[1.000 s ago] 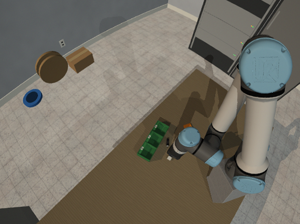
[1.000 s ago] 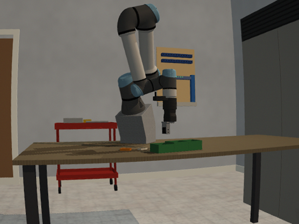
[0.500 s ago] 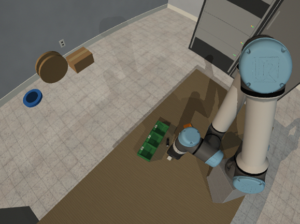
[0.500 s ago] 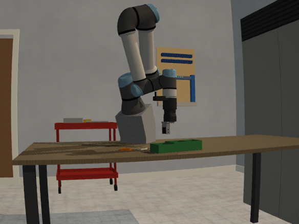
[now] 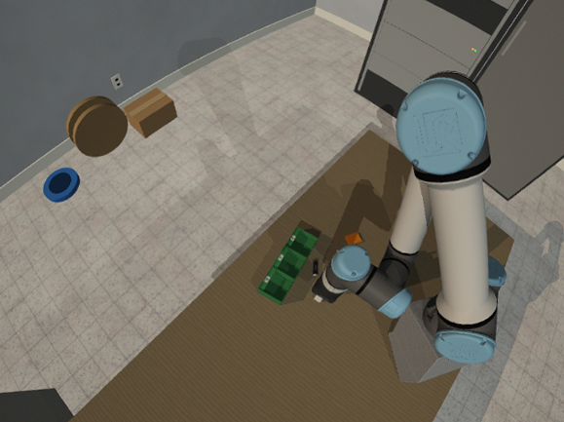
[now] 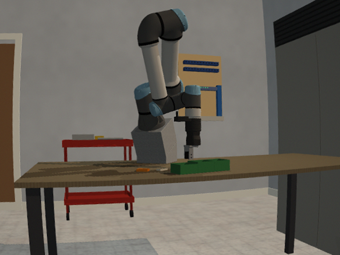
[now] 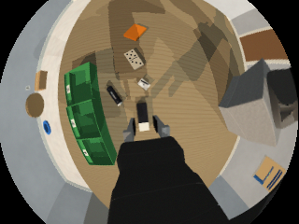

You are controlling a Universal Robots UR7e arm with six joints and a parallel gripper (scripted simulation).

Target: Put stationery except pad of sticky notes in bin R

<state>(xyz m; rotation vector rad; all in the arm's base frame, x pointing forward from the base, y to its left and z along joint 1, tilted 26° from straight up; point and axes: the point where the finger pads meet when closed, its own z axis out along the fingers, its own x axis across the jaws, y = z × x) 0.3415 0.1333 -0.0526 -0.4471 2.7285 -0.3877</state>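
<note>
- The eraser [image 7: 142,113] lay on the table [image 5: 240,356] [image 6: 267,163] [image 7: 187,149], outside the bins.
- My gripper [image 5: 318,299] [image 6: 188,157] [image 7: 144,121] was spread, its 2 fingers astride the eraser's white end, pinching nothing.
- The black stick [image 5: 315,266] [image 7: 114,95] lay between eraser and 3 green bins [image 5: 268,296] [image 6: 200,166] [image 7: 106,133]; I couldn't read their labels.
- Beyond lay 1 small white thing [image 7: 144,84], 1 domino [image 7: 134,59], 1 orange piece [image 5: 353,238] [image 6: 143,169] [image 7: 135,32].

Parted fingers astride a black-and-white block [image 7: 142,114], right of three joined green bins [image 7: 104,146].
</note>
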